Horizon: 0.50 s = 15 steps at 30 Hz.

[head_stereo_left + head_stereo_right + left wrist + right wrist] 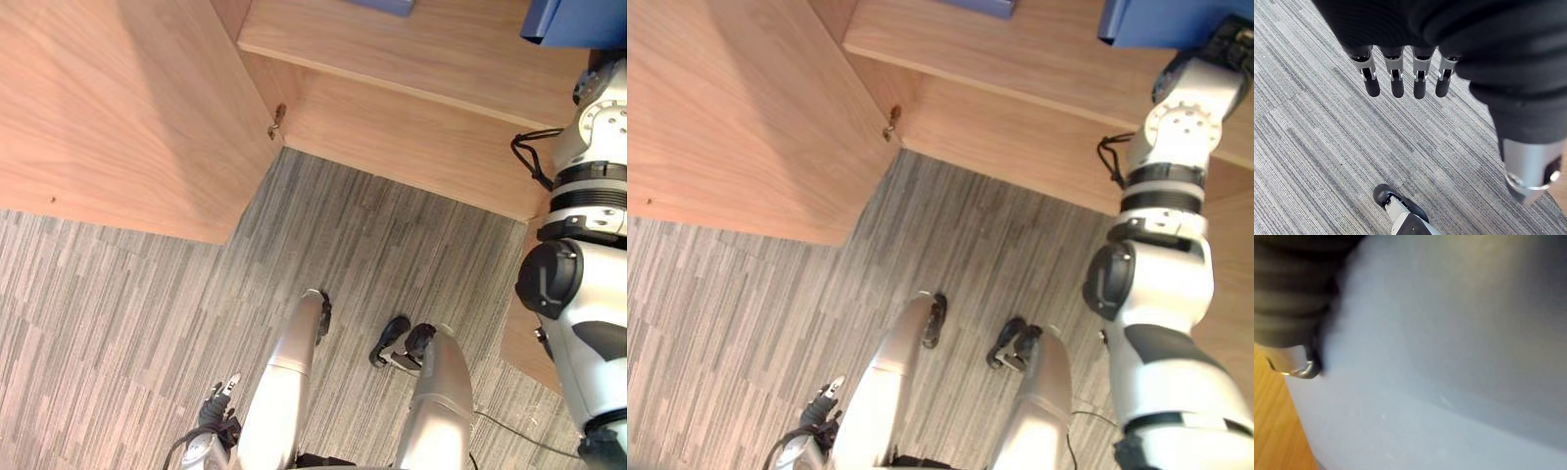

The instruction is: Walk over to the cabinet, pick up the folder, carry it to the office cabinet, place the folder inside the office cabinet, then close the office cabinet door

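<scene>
The blue folder (573,20) is held in my right hand over the far right of the wooden cabinet shelf (411,49). My right arm reaches up to it, and the dark cover of my right hand (1236,41) sits against the folder's lower edge with the fingers hidden. From the right wrist, the folder's pale blue face (1449,357) is very close, beside the ribbed cover (1293,284). My left hand (217,401) hangs low by my side over the carpet; its fingers (1396,78) are straight and hold nothing.
The cabinet's wooden door (108,108) stands swung open on the left, with a metal hinge (277,120) at its inner edge. A second blue item (384,5) lies further back on the shelf. Grey striped carpet (118,323) covers the floor.
</scene>
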Motion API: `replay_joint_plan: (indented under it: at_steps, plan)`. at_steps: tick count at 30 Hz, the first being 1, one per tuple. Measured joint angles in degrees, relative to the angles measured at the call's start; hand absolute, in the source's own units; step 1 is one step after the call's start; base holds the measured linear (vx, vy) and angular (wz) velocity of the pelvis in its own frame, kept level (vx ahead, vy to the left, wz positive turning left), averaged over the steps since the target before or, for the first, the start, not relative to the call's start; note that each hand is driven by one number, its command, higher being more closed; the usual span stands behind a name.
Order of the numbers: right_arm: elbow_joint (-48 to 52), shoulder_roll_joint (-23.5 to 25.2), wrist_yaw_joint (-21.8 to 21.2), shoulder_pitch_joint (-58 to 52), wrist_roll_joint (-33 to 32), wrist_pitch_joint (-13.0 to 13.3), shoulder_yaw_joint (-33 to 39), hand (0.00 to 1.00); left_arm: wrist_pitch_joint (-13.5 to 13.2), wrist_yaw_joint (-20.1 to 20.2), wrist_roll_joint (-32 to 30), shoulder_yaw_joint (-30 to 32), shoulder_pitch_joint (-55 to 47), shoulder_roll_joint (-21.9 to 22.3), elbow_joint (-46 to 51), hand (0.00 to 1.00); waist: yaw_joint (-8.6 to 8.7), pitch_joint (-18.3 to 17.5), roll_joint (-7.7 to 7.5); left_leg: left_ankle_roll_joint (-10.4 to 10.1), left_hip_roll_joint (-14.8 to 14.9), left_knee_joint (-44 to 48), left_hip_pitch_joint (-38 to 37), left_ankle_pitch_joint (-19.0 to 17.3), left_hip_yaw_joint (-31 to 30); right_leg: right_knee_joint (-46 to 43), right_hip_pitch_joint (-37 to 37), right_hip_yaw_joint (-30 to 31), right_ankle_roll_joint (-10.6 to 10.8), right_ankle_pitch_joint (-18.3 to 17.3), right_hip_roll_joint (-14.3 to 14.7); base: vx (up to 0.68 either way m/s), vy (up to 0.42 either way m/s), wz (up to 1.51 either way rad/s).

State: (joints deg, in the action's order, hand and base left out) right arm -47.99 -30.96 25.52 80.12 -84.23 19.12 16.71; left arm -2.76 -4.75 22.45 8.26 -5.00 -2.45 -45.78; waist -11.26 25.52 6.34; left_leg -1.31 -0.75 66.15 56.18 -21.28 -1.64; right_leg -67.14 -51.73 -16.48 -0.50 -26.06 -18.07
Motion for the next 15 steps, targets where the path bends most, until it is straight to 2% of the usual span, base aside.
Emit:
replay_joint_plan:
  at_steps: [3, 15]
  plan:
    - [0.00, -0.57, -0.02, 3.59, 0.08, -0.59, -2.87, 0.00, 0.00, -0.01, 0.08, 0.29, 0.00, 0.11, 0.00, 0.00, 0.53, 0.14, 0.04, 0.03, 0.26, 0.26, 0.79, 0.02, 0.41, -0.85, -1.30, 0.51, -0.03, -0.01, 0.07, -0.04, -0.014, -0.06]
    - [0.07, -2.41, -2.91, 8.93, 0.00, -0.45, -4.71, 0.00, 0.00, -0.04, 0.09, 1.20, 0.02, 0.61, -0.02, 0.00, 0.68, 0.16, 0.11, 0.12, 0.17, 0.07, 0.73, 0.14, 0.04, -0.46, -0.86, 0.02, -0.03, -0.03, 0.06, -0.01, 0.004, 0.01]
